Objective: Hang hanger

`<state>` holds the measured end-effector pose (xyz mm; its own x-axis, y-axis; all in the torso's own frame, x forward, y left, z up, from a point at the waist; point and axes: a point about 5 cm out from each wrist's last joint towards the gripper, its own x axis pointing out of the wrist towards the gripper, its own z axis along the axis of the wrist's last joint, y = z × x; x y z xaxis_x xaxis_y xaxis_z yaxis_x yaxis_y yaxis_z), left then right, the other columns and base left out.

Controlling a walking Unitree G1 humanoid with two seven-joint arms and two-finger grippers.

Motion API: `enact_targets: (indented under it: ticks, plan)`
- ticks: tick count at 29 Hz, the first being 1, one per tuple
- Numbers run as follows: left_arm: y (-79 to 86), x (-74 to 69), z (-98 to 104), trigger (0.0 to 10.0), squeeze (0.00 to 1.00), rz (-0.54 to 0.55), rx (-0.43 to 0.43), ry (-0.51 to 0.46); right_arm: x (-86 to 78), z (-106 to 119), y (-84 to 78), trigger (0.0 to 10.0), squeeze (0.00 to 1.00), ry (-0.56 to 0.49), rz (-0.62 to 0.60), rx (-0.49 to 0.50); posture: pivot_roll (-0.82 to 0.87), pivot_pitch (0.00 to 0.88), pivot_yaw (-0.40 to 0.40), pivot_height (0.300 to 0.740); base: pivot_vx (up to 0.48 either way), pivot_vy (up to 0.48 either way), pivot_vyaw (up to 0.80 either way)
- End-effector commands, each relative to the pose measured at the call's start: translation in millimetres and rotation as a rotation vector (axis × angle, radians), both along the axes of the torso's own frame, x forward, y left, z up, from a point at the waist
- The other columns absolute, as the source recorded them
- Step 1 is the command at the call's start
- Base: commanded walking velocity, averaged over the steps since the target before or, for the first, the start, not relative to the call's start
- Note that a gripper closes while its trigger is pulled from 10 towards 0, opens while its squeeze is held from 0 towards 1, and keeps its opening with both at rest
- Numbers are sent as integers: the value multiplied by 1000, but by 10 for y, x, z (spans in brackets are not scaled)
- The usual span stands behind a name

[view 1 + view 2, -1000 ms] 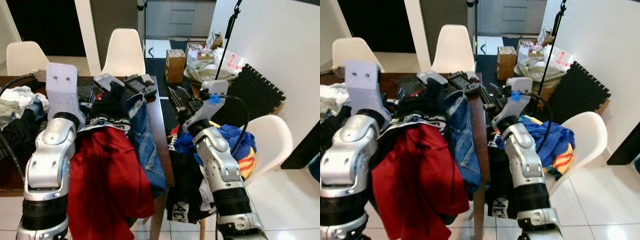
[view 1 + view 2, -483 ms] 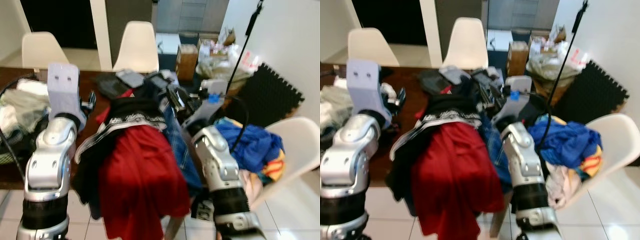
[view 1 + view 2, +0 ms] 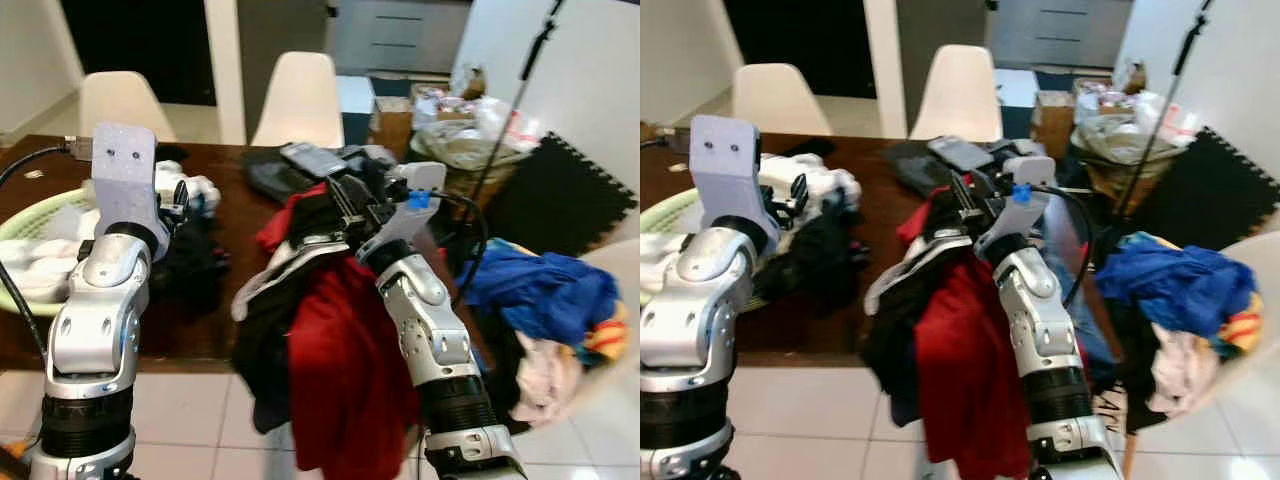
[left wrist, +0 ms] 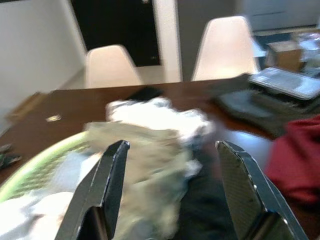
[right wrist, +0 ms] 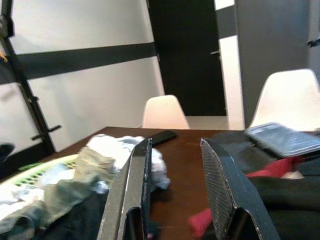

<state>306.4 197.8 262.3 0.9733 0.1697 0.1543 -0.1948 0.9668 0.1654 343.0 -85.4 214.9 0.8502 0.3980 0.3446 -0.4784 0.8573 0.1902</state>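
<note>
Right gripper [image 3: 352, 200] was held above the right end of the table [image 3: 225, 225], arm raised and bent. Jaws were seen parted in the right wrist view, a bit of red cloth visible low between the fingers [image 5: 137, 175]. A red garment [image 3: 345, 370] and a black garment with white trim [image 3: 290, 270] were draped from just under that gripper and hung down past the table's front edge. The hanger itself could not be made out; if present it was hidden in that bunch of clothes over the table's right end. Left gripper [image 4: 172, 145] was raised over the left part of the table, jaws released and spread wide, nothing grasped. A pile of white clothes [image 3: 188, 186] was seen heaped over the green basket's rim just beyond the left gripper, with a dark garment [image 3: 190, 265] hanging over the rim beside it, nearer the front edge. A green laundry basket [image 3: 25, 220] with pale laundry was set at the table's left end. A flat grey device [image 3: 312, 158] rested at the far side of the table on dark items. Two white chairs [image 3: 120, 100] [image 3: 300, 95] were placed behind the table. Blue clothes [image 3: 540, 295] were heaped on a seat right of the table, and a black foam mat [image 3: 565, 190] was seen on the floor further off the table's right end. Both eye views were slightly blurred.
</note>
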Motion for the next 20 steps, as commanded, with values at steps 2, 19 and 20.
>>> enact_targets:
  ticks: [2,19,20]
  plan:
    - [16,-9,6,10000,0,5,2,4,-5,-19,-7,10000,0,4,-9,0,143,0,-43,740,0,349,0]
    - [86,-23,5,10000,0,39,-11,24,-32,-32,3,10000,0,5,-17,8,142,0,-32,740,0,66,0]
    - [90,-26,2,10000,0,42,-12,26,-35,-33,1,10000,0,6,-18,8,143,0,-31,740,0,-465,0]
